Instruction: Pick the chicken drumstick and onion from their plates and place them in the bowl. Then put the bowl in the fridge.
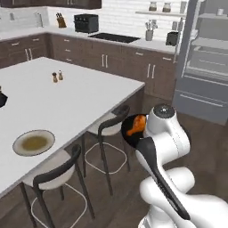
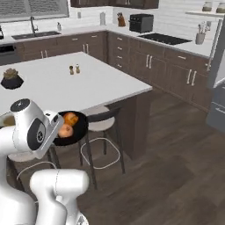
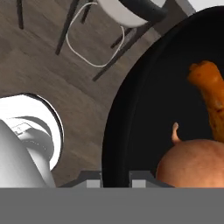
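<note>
Black bowl (image 3: 131,131) aloft off island edge (image 1: 113,100) | fridge (image 1: 202,62) open

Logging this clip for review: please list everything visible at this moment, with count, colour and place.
bowl: 1, black, held off the floor beside the island
drumstick: 1, golden-brown, in the bowl
onion: 1, orange-tan, in the bowl
plate: 1, grey-olive, brownish centre, near island edge
island: 1, white top
shakers: 2, small, mid island
potted plant: 1, black pot, island's left end
stools: 2, dark backs, at the island
fridge: 1, grey, open, right of the left base view
toaster: 1, black, back counter
knife block: 1, back counter
arm: 1, white
gripper: 1, dark tips at the bowl rim
</note>
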